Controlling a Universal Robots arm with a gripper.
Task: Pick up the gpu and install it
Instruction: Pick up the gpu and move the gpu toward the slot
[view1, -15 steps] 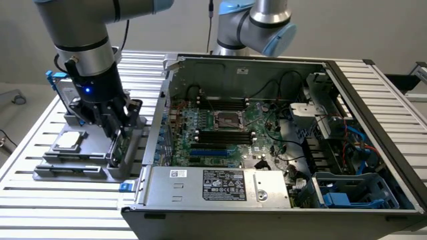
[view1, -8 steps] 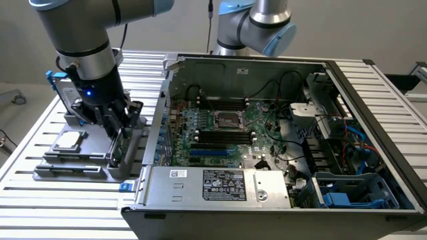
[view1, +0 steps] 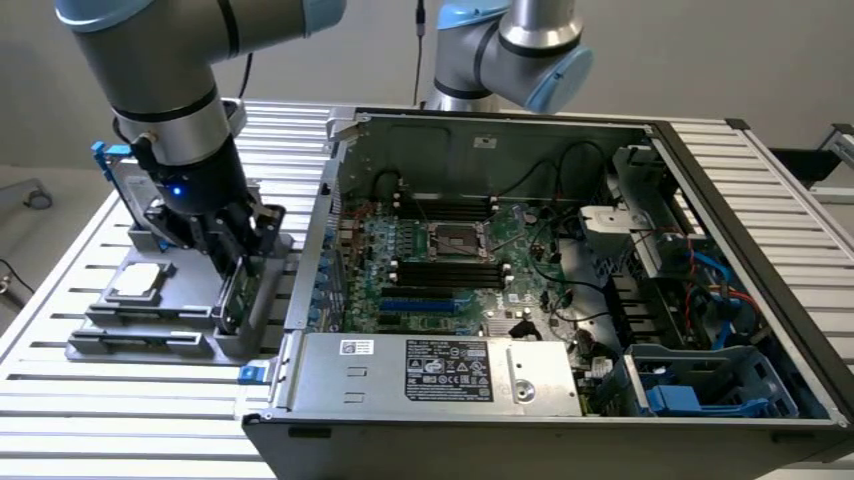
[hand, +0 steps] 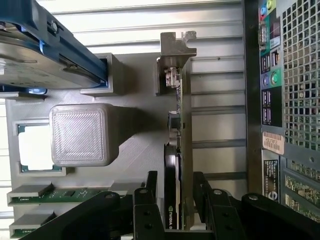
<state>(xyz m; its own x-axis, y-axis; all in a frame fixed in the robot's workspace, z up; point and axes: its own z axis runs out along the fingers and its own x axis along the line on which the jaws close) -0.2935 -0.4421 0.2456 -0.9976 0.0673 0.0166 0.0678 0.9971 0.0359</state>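
Gpu (hand: 179, 125) stands on edge in a slot of the grey fixture (hand: 135, 145), cooler facing the fixture's middle. Your end effector (hand: 175, 180) is down over that slot, partly open. One finger sits on each side of the card, gaps on both sides, nothing held. Blue-railed hard drive (hand: 30, 55) rests on the fixture. Open computer case (view1: 534, 260) stands beside the fixture on the tabletop (view1: 120, 410).

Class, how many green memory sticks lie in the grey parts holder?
2. One memory stick lies beside the processor, the second stick beside the first. The gripper may hide others.
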